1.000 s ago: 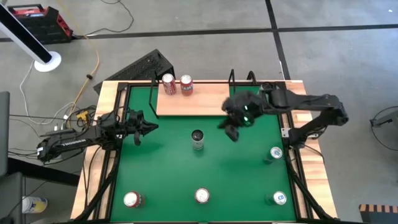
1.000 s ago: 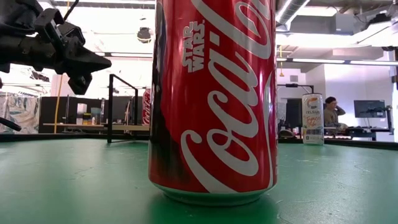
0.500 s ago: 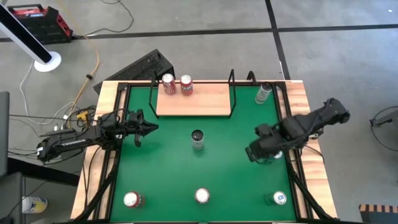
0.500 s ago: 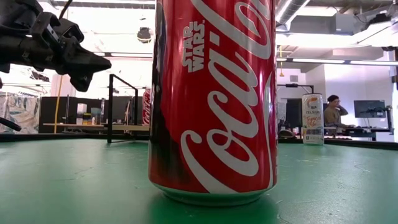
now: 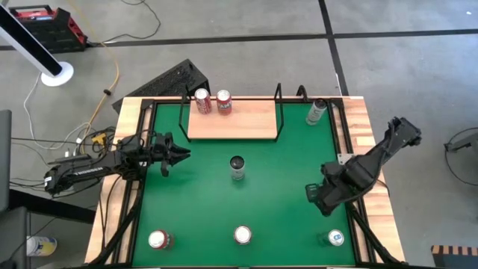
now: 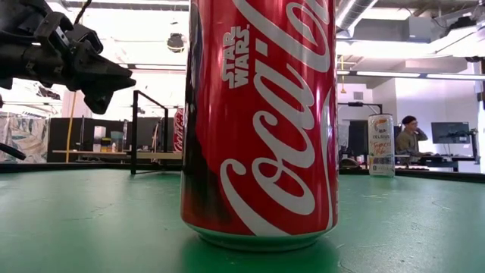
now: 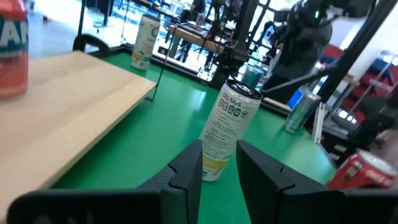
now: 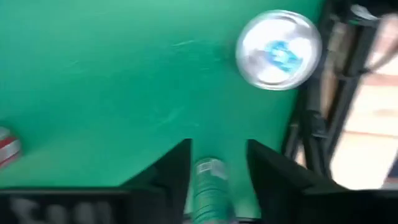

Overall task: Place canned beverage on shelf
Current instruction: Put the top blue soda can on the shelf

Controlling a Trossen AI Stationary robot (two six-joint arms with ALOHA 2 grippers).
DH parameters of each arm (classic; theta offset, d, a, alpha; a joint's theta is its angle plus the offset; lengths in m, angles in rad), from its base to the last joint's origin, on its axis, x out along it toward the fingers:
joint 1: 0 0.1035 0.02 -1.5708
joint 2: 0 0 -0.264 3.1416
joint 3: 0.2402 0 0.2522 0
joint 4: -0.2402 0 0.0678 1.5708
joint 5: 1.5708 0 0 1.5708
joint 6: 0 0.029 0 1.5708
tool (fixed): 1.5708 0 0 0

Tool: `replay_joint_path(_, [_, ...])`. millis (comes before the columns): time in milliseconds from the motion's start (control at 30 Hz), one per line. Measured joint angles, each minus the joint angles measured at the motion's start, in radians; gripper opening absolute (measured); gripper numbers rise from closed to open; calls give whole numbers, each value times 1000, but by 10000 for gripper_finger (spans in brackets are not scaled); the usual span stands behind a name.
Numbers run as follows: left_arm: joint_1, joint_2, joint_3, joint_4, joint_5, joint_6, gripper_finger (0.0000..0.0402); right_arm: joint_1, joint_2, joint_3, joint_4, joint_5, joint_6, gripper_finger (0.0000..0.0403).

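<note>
Two red cans (image 5: 202, 101) up on shelf (image 5: 239, 125) already; just swung right gripper (image 5: 317, 198) from shelf to bench's (image 5: 224, 202) right side, released around green can (image 8: 208, 171) for next pick; left gripper (image 5: 181, 155) waiting, slightly parted.

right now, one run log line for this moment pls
shelf: two red cans | left end effector: open, facing white can | right end effector: open over green can

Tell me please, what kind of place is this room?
Probably a robotics lab or workshop. Two robot arms work at a green table with drink cans and a wooden shelf. Cables lie on the concrete floor, and behind the table a person sits at a desk with a monitor.
</note>
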Motion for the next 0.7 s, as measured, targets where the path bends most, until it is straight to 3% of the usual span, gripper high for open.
replay_joint_path(167, [0, 0, 0, -1, -1, -68, 88, 40, -20, -84, -2, -11, 71, 286])
replay_joint_path(300, [0, 0, 0, -14, -1, -70, 88, 42, -27, -134, -2, -12, 69, 343])
replay_joint_path(433, [0, 0, 0, -69, -1, -70, 88, 28, -28, -197, -2, -8, 69, 365])
replay_joint_path(700, [0, 6, 1, -156, -24, -70, 88, -41, -27, -245, -1, 49, 67, 367])
